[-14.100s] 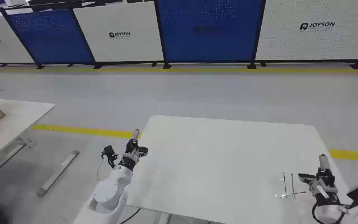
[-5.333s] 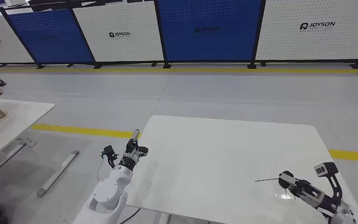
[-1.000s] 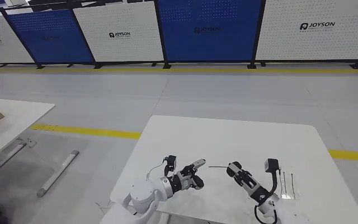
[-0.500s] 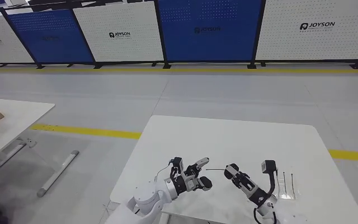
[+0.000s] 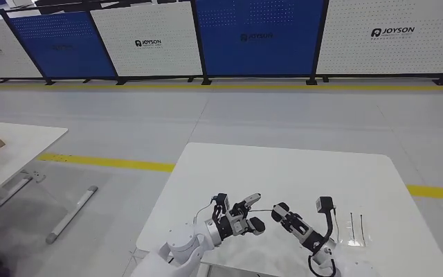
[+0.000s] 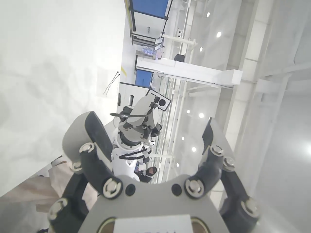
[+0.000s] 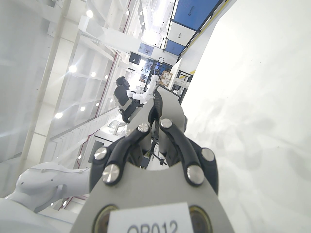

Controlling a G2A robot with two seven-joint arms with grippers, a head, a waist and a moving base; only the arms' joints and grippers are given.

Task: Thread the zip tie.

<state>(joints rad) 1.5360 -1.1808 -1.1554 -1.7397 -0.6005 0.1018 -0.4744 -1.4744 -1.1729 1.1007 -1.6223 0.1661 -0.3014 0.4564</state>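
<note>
Currently: my right fingers [image 7: 170,105] clench thin black plastic zip tie [image 6: 126,115]; left fingers [image 6: 98,132] released; centre tip before closing.

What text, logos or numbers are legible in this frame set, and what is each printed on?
"JOYSON": white pegboard panel left of centre.
"JOYSON": white pegboard panel at far right.
"OP012": white paper label behind the right end effector, lower edge cropped.
Unreadable: dim logo on the centre blue pegboard panel; cropped white label behind the left end effector.
</note>
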